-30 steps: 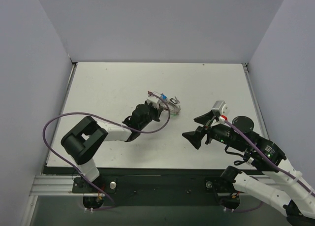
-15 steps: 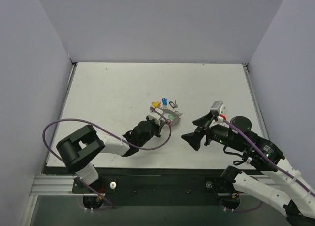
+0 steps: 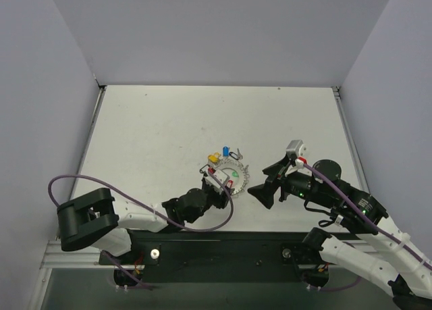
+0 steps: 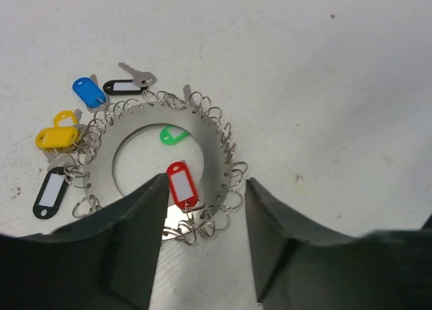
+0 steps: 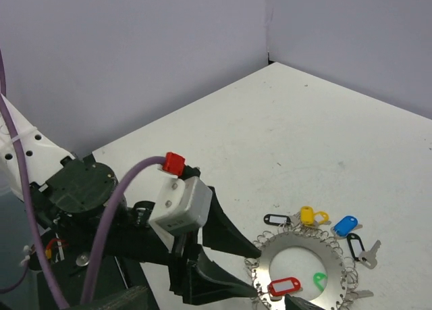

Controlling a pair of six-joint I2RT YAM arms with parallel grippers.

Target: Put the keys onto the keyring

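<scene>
The keyring [image 4: 206, 144] lies flat on the table, a silvery ring with small wire loops along its rim, also seen in the overhead view [image 3: 237, 168] and the right wrist view [image 5: 270, 250]. Keys sit around it: a blue tag [image 4: 89, 92], a black tag [image 4: 125, 87], a yellow tag [image 4: 57, 136] and another black tag [image 4: 50, 192] at the rim, a green tag [image 4: 173, 134] in the hole, a red tag [image 4: 182, 185] across the near band. My left gripper [image 4: 206, 188] is open, its fingers either side of the ring's near edge. My right gripper [image 3: 258, 179] hangs open and empty to the right of the ring.
The left arm's purple cable [image 3: 223, 215] loops low beside the ring. The left wrist's white camera box [image 5: 181, 203] sits left of the middle in the right wrist view. The black rail [image 3: 223, 246] runs along the table's near edge. Grey walls enclose the table.
My left gripper dragged the keyring towards the near edge while shut on it, then opened; the ring now lies flat with the tags spread out. The right arm barely moved.
</scene>
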